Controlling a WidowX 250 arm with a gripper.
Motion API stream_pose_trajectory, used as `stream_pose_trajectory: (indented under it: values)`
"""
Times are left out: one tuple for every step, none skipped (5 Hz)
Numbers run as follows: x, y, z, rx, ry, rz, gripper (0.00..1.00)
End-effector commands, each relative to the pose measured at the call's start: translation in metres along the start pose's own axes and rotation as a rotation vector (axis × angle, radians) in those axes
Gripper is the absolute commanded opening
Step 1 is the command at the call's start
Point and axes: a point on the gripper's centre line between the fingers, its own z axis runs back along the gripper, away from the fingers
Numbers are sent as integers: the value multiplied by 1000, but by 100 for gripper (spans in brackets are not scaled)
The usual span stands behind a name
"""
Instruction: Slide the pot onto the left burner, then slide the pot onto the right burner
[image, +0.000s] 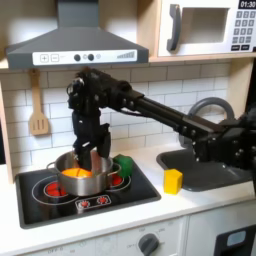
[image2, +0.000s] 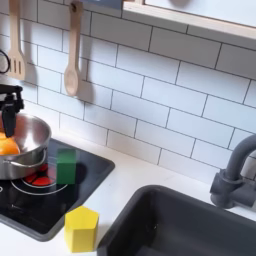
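The shiny steel pot (image: 82, 176) stands on the black cooktop (image: 140, 192), toward the back and between the two red rings. It overlaps the left burner (image: 42, 188) and the right burner (image: 119, 181). Something orange lies inside it. My gripper (image: 93, 157) reaches down from above into the pot's right half, fingertips at or below the rim; the gap between them is not readable. In the second exterior view the pot (image2: 24, 143) sits at the left edge with the gripper (image2: 9, 104) above it, cut off by the frame, and the right burner (image2: 40, 179) glows in front.
A green block (image: 124, 165) stands on the cooktop's right side, close to the pot. On the counter beside the sink (image: 205, 172) is a yellow block (image: 173, 180). A wooden spatula (image: 38, 112) hangs on the tiled wall. The faucet (image2: 236, 170) rises at the second exterior view's right.
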Motion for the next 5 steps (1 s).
stream_pose_trajectory:
  values:
    - [11,-9,-2,6,-12,0,100]
    - [14,-12,-6,16,1,1,100]
    - [19,-15,-10,15,12,11,100]
    - [23,-19,-15,16,20,11,100]
    - [25,-18,-26,30,35,8,100]
